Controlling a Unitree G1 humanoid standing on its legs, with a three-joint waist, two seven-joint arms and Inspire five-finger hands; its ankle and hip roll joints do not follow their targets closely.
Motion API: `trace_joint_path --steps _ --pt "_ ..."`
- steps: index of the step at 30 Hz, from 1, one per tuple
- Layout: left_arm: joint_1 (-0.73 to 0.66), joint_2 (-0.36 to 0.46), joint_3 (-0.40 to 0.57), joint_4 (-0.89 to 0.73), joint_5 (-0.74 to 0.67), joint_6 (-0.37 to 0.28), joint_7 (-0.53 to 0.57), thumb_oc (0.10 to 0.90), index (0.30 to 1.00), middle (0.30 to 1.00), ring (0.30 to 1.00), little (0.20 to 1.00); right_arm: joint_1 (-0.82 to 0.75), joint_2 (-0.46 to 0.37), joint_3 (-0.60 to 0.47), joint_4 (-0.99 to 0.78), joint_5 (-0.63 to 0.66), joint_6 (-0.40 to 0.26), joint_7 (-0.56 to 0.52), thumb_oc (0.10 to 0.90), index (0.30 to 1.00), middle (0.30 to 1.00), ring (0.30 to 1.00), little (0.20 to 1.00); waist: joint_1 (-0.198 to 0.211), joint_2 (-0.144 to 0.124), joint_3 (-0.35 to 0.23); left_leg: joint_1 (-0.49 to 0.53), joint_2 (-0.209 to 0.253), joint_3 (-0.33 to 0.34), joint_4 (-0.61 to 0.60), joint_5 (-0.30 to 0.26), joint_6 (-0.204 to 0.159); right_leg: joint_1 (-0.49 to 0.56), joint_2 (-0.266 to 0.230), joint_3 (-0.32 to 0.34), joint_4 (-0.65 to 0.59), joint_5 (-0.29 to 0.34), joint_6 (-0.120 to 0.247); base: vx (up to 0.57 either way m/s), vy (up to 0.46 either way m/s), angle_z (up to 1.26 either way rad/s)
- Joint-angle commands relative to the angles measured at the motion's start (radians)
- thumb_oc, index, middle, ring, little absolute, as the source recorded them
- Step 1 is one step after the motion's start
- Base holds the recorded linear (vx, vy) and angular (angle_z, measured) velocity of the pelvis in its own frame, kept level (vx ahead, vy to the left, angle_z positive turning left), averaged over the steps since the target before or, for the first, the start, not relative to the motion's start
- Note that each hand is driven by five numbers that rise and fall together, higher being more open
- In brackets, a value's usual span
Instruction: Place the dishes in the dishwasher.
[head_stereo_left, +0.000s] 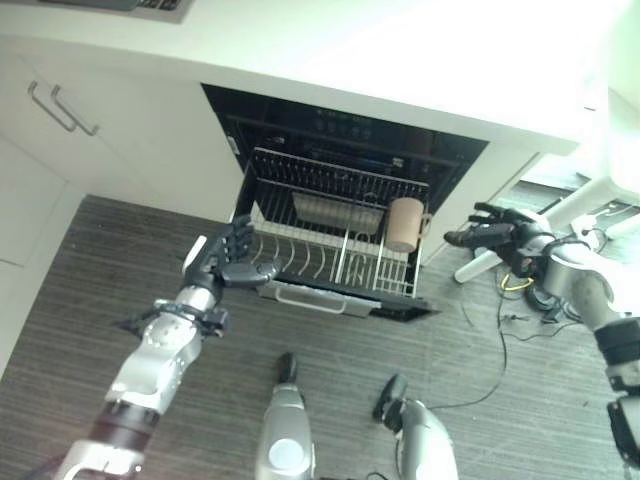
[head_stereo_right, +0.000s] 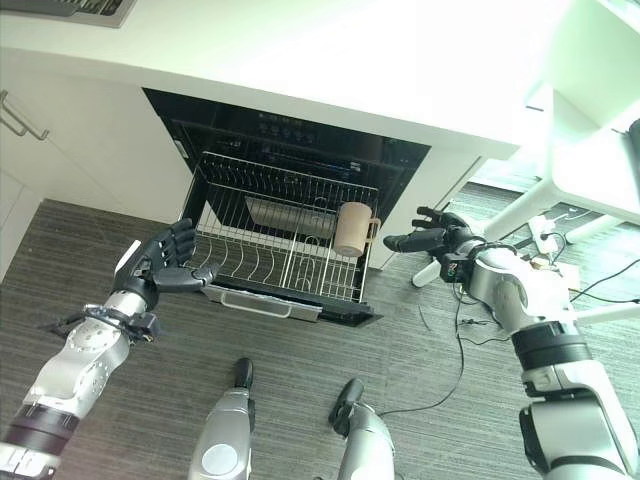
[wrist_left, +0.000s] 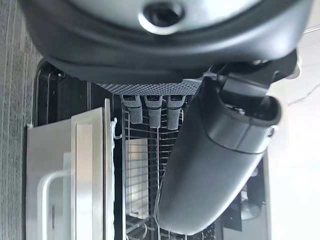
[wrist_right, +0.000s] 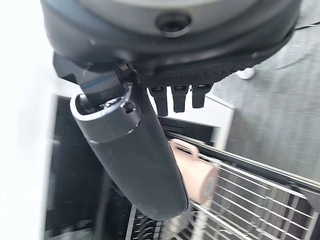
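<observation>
Nearest you, the left hand (head_stereo_left: 228, 258) hovers at the front left corner of the rack (head_stereo_left: 330, 262). Its fingers are extended and loosely spread, the thumb points toward the rack's front rail, and it holds nothing. Whether the thumb touches the wire cannot be told.

The right hand (head_stereo_right: 432, 239) hangs over the floor (head_stereo_left: 480, 350) just beside the rack's right side, level with the mug (head_stereo_right: 351, 229). Its fingers are straight and apart, pointing toward the mug, and it is empty. A gap separates the fingertips from the mug.

Below the rack's front edge you see the upright front panel of the dishwasher (head_stereo_left: 350, 135), with its silver handle facing outward.

The rack is pulled out over the floor. Rows of wire tines fill the front half. The beige mug stands in the right rear section, open end down, handle turned to the right. In the right wrist view the mug (wrist_right: 196, 169) shows past the thumb, resting against the rack wires.

To the left of the mug, at the back of the rack, a grey metal tray (head_stereo_left: 335, 210) leans on edge.

Behind the rack lies the dark dishwasher cavity under the white counter (head_stereo_left: 400, 60). White cabinets (head_stereo_left: 70, 130) with bar handles stand to the left.
</observation>
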Motion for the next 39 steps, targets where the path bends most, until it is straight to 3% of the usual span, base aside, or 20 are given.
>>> trace_joint_path --steps 1,4,6,7,10,13,16,18,20,21,24,26,27,29,30,31,32,33,35,39 --pt "0.017 -0.035 0.078 -0.146 -0.003 -0.152 0.006 0.800 0.900 0.900 0.900 0.900 0.009 0.008 -0.079 -0.123 -0.070 -0.205 -0.074 0.800 0.900 0.900 0.900 0.900 -0.009 -0.006 -0.125 -0.011 0.000 -0.002 0.115 -0.131 0.027 0.100 0.003 0.059 -0.085 -0.034 0.081 0.03 -0.029 -0.05" --pt "0.061 -0.105 0.104 -0.197 -0.040 -0.188 -0.004 0.800 0.900 0.900 0.900 0.900 0.165 0.153 -0.127 -0.283 -0.137 -0.298 -0.083 0.800 0.900 0.900 0.900 0.900 -0.030 0.010 -0.160 0.016 0.004 0.006 0.115 -0.141 0.029 0.116 0.007 0.074 -0.085 -0.044 0.077 0.03 -0.009 -0.06" --pt "0.133 -0.187 0.142 -0.260 -0.076 -0.200 -0.054 0.800 0.900 0.900 0.900 0.900 0.357 0.260 -0.180 -0.426 -0.246 -0.398 -0.001 0.800 0.900 0.900 0.900 0.900 -0.053 0.026 -0.206 0.048 0.009 0.018 0.115 -0.155 0.032 0.135 0.015 0.093 -0.085 -0.057 0.073 0.08 -0.040 -0.03" --pt "0.152 -0.202 0.153 -0.269 -0.097 -0.199 -0.060 0.800 0.900 0.900 0.900 0.900 0.386 0.274 -0.192 -0.449 -0.277 -0.418 0.021 0.800 0.900 0.900 0.900 0.900 -0.058 0.030 -0.217 0.055 0.012 0.022 0.115 -0.157 0.032 0.140 0.017 0.096 -0.085 -0.060 0.072 0.07 -0.054 -0.02" --pt "0.198 -0.232 0.193 -0.289 -0.133 -0.230 -0.076 0.800 0.900 0.900 0.900 0.900 0.446 0.302 -0.230 -0.493 -0.276 -0.482 0.052 0.800 0.900 0.900 0.900 0.900 -0.068 0.037 -0.244 0.071 0.020 0.030 0.115 -0.162 0.026 0.154 0.021 0.098 -0.085 -0.070 0.069 0.02 -0.087 -0.11" --pt "0.248 -0.247 0.237 -0.307 -0.160 -0.309 -0.083 0.800 0.900 0.900 0.900 0.900 0.497 0.329 -0.271 -0.523 -0.250 -0.584 0.061 0.800 0.900 0.900 0.900 0.900 -0.074 0.043 -0.269 0.084 0.024 0.039 0.115 -0.166 0.019 0.165 0.028 0.095 -0.085 -0.082 0.064 0.03 -0.132 -0.05" --pt "0.290 -0.259 0.267 -0.326 -0.174 -0.330 -0.086 0.800 0.900 0.900 0.900 0.900 0.524 0.325 -0.294 -0.546 -0.248 -0.601 0.082 0.800 0.900 0.900 0.900 0.900 -0.074 0.040 -0.281 0.100 0.009 0.051 0.115 -0.164 0.015 0.173 0.036 0.099 -0.085 -0.092 0.052 0.06 -0.093 0.00" --pt "0.328 -0.268 0.291 -0.348 -0.215 -0.350 -0.108 0.800 0.900 0.900 0.900 0.900 0.531 0.288 -0.313 -0.549 -0.238 -0.610 0.098 0.800 0.900 0.900 0.900 0.900 -0.059 0.009 -0.275 0.129 -0.050 0.056 0.118 -0.104 0.009 0.177 0.013 0.116 -0.085 -0.094 0.039 0.06 -0.068 0.02" --pt "0.355 -0.289 0.303 -0.365 -0.246 -0.374 -0.125 0.800 0.900 0.900 0.900 0.900 0.518 0.267 -0.317 -0.540 -0.244 -0.612 0.104 0.800 0.900 0.900 0.900 0.900 -0.037 0.000 -0.260 0.090 -0.068 -0.011 0.195 -0.065 0.004 0.180 0.013 0.138 -0.085 -0.095 0.031 0.01 0.105 -0.04" --pt "0.360 -0.293 0.305 -0.366 -0.248 -0.380 -0.128 0.800 0.900 0.900 0.900 0.900 0.510 0.264 -0.316 -0.536 -0.244 -0.612 0.104 0.800 0.900 0.900 0.900 0.900 -0.035 0.001 -0.259 0.085 -0.061 -0.019 0.198 -0.058 0.002 0.181 0.016 0.139 -0.085 -0.095 0.030 0.01 0.457 -0.17" --pt "0.361 -0.306 0.282 -0.382 -0.227 -0.448 -0.121 0.800 0.900 0.900 0.900 0.900 0.434 0.237 -0.290 -0.537 -0.245 -0.610 0.066 0.800 0.900 0.900 0.900 0.900 -0.023 0.016 -0.274 0.125 0.077 -0.125 0.115 0.037 -0.021 0.161 0.029 0.200 -0.085 -0.087 0.042 -0.06 0.644 -0.33" --pt "0.348 -0.297 0.285 -0.383 -0.206 -0.474 -0.114 0.800 0.900 0.900 0.900 0.900 0.435 0.219 -0.291 -0.555 -0.239 -0.613 0.072 0.800 0.900 0.900 0.900 0.900 -0.042 0.022 -0.280 0.138 0.067 -0.143 0.115 -0.044 -0.012 0.133 0.007 0.247 -0.085 -0.065 0.075 -0.11 0.633 -0.49" --pt "0.323 -0.277 0.287 -0.377 -0.179 -0.458 -0.123 0.800 0.900 0.900 0.900 0.900 0.437 0.207 -0.294 -0.564 -0.277 -0.611 0.070 0.800 0.900 0.900 0.900 0.900 -0.070 0.026 -0.284 0.153 0.073 -0.104 0.115 -0.123 -0.009 0.112 -0.029 0.267 -0.085 -0.040 0.106 -0.07 0.635 -0.71" --pt "0.265 -0.229 0.275 -0.333 -0.169 -0.456 -0.124 0.800 0.900 0.900 0.900 0.900 0.484 0.204 -0.323 -0.565 -0.309 -0.637 0.090 0.800 0.900 0.900 0.900 0.900 -0.101 0.024 -0.280 0.171 0.035 -0.069 0.115 -0.213 0.003 0.106 -0.108 0.293 -0.085 0.005 0.159 -0.02 0.670 -0.29" --pt "0.256 -0.214 0.284 -0.329 -0.180 -0.439 -0.133 0.800 0.900 0.900 0.900 0.900 0.519 0.208 -0.351 -0.570 -0.291 -0.648 0.103 0.800 0.900 0.900 0.900 0.900 -0.108 0.020 -0.276 0.179 0.004 -0.062 0.115 -0.235 0.013 0.096 -0.147 0.291 -0.085 0.054 0.168 -0.01 0.738 0.05" --pt "0.279 -0.202 0.326 -0.323 -0.167 -0.412 -0.165 0.800 0.900 0.900 0.900 0.900 0.573 0.255 -0.388 -0.576 -0.269 -0.668 0.144 0.800 0.900 0.900 0.900 0.900 -0.105 0.012 -0.273 0.208 -0.046 -0.022 0.115 -0.277 0.041 0.070 -0.195 0.211 -0.085 0.204 0.186 -0.02 0.586 -0.11" --pt "0.285 -0.202 0.332 -0.324 -0.170 -0.408 -0.169 0.800 0.900 0.900 0.900 0.900 0.576 0.260 -0.388 -0.574 -0.268 -0.669 0.149 0.800 0.900 0.900 0.900 0.900 -0.103 0.014 -0.274 0.209 -0.048 -0.015 0.115 -0.279 0.044 0.073 -0.192 0.198 -0.085 0.212 0.185 -0.09 0.620 -0.45" --pt "0.303 -0.201 0.359 -0.324 -0.197 -0.393 -0.197 0.800 0.900 0.900 0.900 0.900 0.582 0.269 -0.383 -0.577 -0.278 -0.671 0.150 0.800 0.900 0.900 0.900 0.900 -0.094 0.030 -0.279 0.205 -0.050 -0.011 0.115 -0.280 0.060 0.101 -0.161 0.168 -0.085 0.203 0.171 -0.12 0.421 -0.52" --pt "0.316 -0.200 0.371 -0.311 -0.209 -0.375 -0.223 0.800 0.900 0.900 0.900 0.900 0.596 0.269 -0.366 -0.599 -0.322 -0.679 0.114 0.800 0.900 0.900 0.900 0.900 -0.095 0.058 -0.301 0.172 -0.084 -0.027 0.115 -0.268 0.107 0.171 -0.026 0.155 -0.043 0.149 0.131 -0.12 0.472 -0.24" --pt "0.318 -0.210 0.348 -0.309 -0.209 -0.377 -0.215 0.800 0.900 0.900 0.900 0.900 0.628 0.267 -0.378 -0.592 -0.287 -0.713 0.091 0.800 0.900 0.900 0.900 0.900 -0.114 0.046 -0.325 0.134 -0.138 -0.066 0.115 -0.255 0.139 0.214 0.138 0.171 -0.085 0.059 0.082 -0.04 0.165 0.29"
